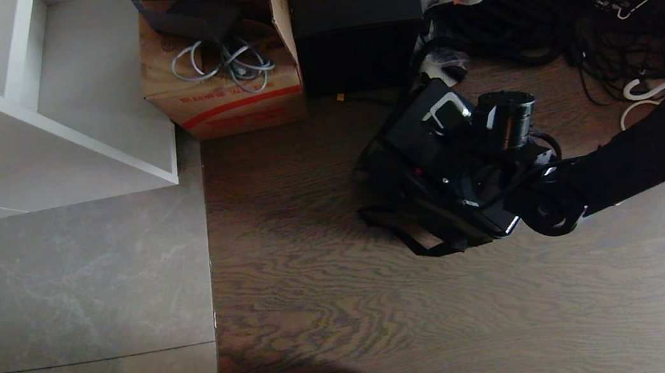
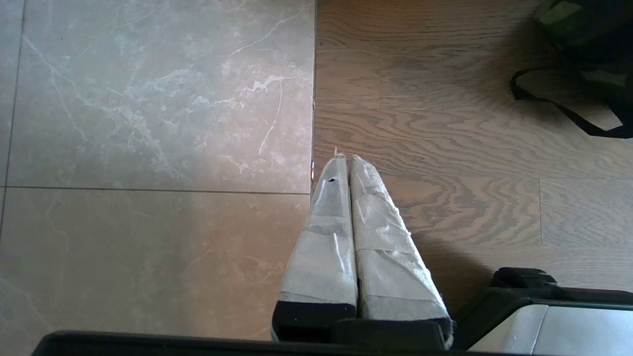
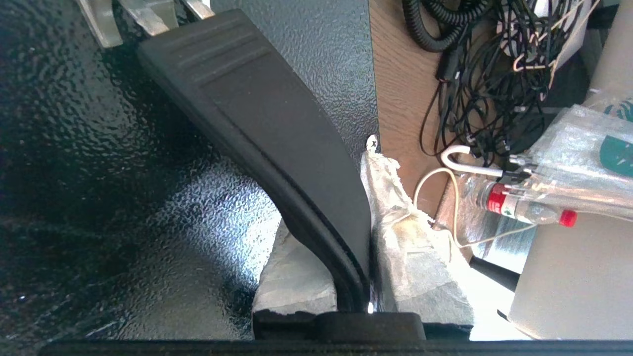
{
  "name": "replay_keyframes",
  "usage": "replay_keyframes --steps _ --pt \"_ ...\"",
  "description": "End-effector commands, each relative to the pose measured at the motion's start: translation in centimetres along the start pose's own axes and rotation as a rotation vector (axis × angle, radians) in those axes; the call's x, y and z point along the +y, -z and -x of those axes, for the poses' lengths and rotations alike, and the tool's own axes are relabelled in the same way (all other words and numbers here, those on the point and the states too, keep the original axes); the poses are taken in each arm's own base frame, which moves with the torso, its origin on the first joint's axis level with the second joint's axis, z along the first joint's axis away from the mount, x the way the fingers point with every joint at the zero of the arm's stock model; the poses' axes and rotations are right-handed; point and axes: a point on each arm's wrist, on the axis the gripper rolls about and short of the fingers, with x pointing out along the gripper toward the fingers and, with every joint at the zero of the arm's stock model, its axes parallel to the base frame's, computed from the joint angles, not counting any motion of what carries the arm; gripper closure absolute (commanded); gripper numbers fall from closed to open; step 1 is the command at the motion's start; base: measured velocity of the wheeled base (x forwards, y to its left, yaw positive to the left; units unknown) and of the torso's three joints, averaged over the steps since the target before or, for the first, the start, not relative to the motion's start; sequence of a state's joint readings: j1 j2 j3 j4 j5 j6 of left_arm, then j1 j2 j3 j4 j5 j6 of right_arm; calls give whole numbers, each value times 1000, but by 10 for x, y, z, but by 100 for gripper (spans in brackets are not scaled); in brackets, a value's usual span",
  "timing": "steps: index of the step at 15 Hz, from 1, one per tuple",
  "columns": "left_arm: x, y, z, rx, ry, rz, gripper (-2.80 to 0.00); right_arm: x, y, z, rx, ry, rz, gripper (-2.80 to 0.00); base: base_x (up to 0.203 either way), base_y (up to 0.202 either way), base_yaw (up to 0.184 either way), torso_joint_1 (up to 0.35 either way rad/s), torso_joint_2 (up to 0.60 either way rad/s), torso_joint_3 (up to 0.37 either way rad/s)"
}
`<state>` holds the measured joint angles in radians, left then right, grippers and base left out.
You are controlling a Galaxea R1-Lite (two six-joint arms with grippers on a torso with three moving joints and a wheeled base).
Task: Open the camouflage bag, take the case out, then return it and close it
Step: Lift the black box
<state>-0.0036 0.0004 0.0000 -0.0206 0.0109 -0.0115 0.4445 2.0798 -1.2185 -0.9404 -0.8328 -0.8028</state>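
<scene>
At centre right of the head view, my right pincer (image 3: 363,277) clamps the case (image 1: 428,135) by its handle (image 3: 277,128) over the camouflage bag (image 1: 421,226); left pincer (image 2: 350,163) idles, pressed together.

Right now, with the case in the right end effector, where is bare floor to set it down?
Bare wood floor lies left of the camouflage bag, bordered by the grey tiles and the cardboard carton. More lies in front of the bag. Behind and right it is crowded: black box, cable tangle.
</scene>
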Motion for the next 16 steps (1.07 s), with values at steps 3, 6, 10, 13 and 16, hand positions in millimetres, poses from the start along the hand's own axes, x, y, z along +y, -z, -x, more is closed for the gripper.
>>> replay_keyframes --steps 3,6,10,13,16 --pt "0 2 -1 8 -2 5 0 -2 -2 0 -2 9 -3 0 0 0 0 0 0 0" --pt "0 2 -1 6 -2 5 0 -3 -3 0 -4 12 -6 0 0 0 0 0 0 0" --pt "0 2 -1 8 -2 5 0 -5 -4 1 -4 17 -9 0 0 0 0 0 0 0" --pt "0 2 -1 8 -2 5 0 -7 -5 1 -6 19 -11 0 0 0 0 0 0 0" --pt "0 2 -1 8 -2 5 0 -6 -5 1 -5 18 -10 0 0 0 0 0 0 0"
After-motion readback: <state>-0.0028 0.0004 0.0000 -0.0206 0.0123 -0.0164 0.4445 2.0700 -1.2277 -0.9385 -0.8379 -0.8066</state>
